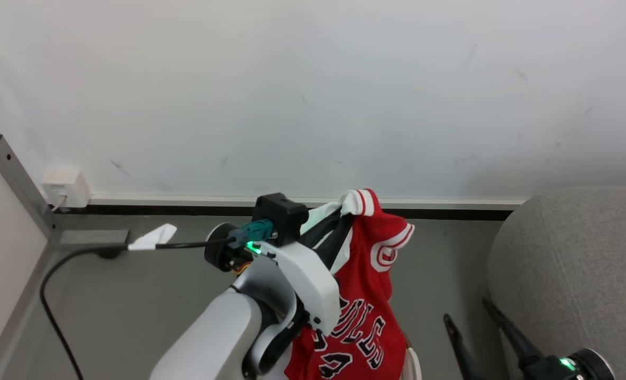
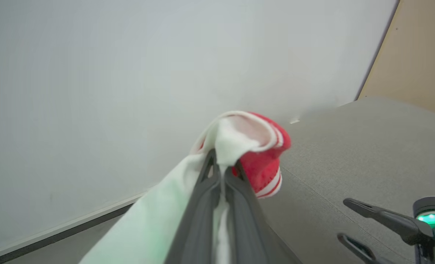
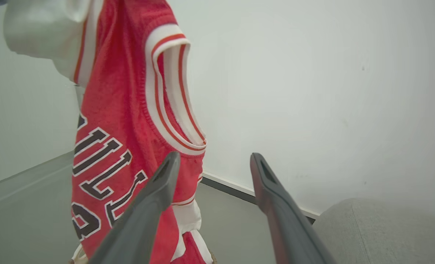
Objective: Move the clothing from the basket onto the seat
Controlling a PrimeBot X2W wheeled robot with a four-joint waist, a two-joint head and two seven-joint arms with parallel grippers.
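- We are pinching the jersey (image 2: 265,172) in the left gripper (image 2: 223,163), its jaws shut tight on a bunched fold of the striped trim near the top of the garment.
- Pale cloth is running down between the same fingers. We cannot tell whether it is the jersey's inner face or a separate layer.
- The right gripper (image 3: 214,157) is standing wide open and holding nothing. Its fingers are pointing forward, about level, just beside the jersey's armhole, apparently without touching it.
- The jersey is hanging full length in the air below the left gripper with its lettering showing. It is over the floor (image 1: 133,295), in front of the wall (image 1: 313,79), and apart from the seat (image 1: 582,264) on our right.
- We are judging it light, soft and limp. It is draping and folding freely, so it will likely swing and trail when carried, and a thin pinch could slip.
- We are judging the ribbed trim at the neck or armhole the best place to take hold, since it looks thicker than the body cloth. A second hold lower down with the open gripper would help in spreading it over the seat.
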